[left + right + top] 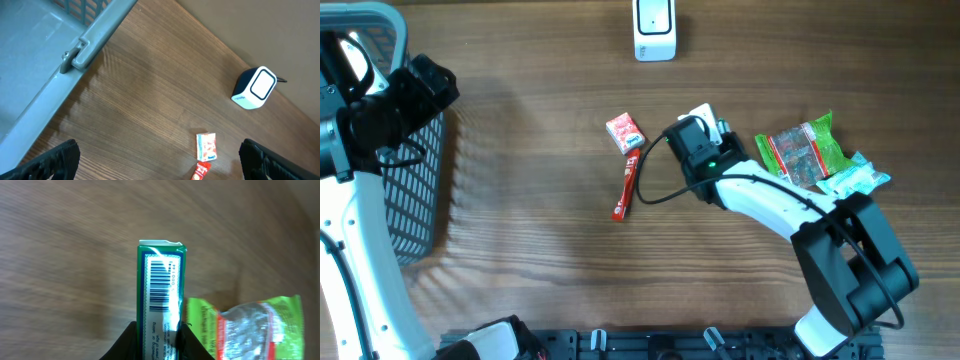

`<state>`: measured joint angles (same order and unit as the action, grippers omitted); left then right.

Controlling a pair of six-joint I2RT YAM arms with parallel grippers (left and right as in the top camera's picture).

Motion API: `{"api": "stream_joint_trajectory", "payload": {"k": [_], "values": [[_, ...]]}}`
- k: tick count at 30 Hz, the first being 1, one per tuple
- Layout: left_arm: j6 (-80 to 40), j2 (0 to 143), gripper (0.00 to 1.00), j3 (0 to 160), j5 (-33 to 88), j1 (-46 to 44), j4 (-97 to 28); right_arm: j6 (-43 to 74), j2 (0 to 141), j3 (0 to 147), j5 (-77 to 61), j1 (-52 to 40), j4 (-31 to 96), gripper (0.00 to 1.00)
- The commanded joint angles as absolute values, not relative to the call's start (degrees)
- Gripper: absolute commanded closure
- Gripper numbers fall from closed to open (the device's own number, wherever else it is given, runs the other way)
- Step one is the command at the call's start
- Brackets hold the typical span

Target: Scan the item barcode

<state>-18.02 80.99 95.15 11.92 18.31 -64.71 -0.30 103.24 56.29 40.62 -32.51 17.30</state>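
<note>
Gripping the green box [159,300], barcode showing, right jaws closed on it; left jaws spread wide, empty.

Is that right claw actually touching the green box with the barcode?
Touching. In the right wrist view the right gripper clamps the green box, its black fingers pressed against both sides with no gap.

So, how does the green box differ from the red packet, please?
The green box is clamped in the right gripper, barcode showing; the red packet lies loose on the table. The green box is long and narrow; the red packet is squarish. Both are small packs.
</note>
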Motion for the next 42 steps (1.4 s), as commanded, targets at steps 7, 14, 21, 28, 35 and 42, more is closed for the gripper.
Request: {"api": "stream_joint_trajectory", "payload": {"k": [7, 14, 21, 28, 35, 42], "values": [[-16.91, 80.95, 0.00, 95.64, 12.60, 18.11, -64.60, -1.10, 113.51, 55.68, 48.23, -31.88, 14.39, 0.82], [-16.91, 80.95, 0.00, 95.64, 12.60, 18.11, -64.60, 0.08, 115.52, 55.77, 47.05, -33.52, 15.68, 0.66], [-16.91, 80.95, 0.00, 95.64, 12.60, 18.11, -64.60, 0.10, 115.50, 56.14, 46.22, -35.83, 15.68, 0.34], [-16.91, 80.95, 0.00, 95.64, 12.60, 18.11, -64.60, 1.93, 114.96, 58.89, 41.45, -36.36, 18.57, 0.40], [-16.91, 80.95, 0.00, 95.64, 12.60, 18.11, -64.60, 3.40, 109.56, 60.01, 32.62, -35.48, 20.99, 0.48], [-16.91, 80.95, 0.00, 95.64, 12.60, 18.11, -64.60, 4.25, 108.47, 62.11, 32.01, -34.30, 22.17, 0.62]]}}
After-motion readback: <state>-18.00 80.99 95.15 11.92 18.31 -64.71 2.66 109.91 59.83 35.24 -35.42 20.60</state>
